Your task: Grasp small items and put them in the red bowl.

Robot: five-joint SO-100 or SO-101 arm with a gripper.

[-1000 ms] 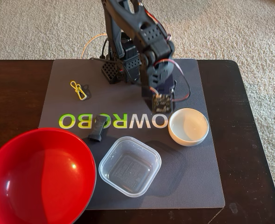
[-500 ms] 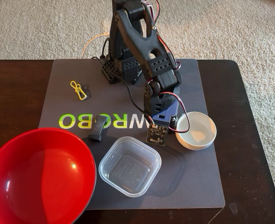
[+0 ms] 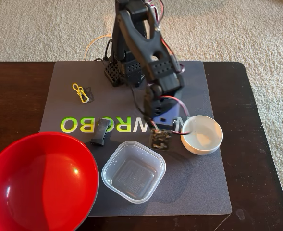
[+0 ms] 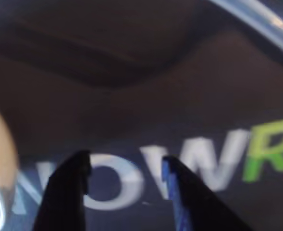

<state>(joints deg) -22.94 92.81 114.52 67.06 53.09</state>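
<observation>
In the fixed view, the red bowl (image 3: 41, 182) is seen near left, the tub (image 3: 133, 171) beside it, the bar (image 3: 100, 133) behind. Farther right, the tool (image 4: 124, 166) is held apart over the mat (image 3: 199, 192), empty, beside the white bowl (image 3: 202, 135). The clip (image 3: 80, 92) lies far left.

Red bowl (image 3: 40, 183) cut off, bottom-left.
</observation>
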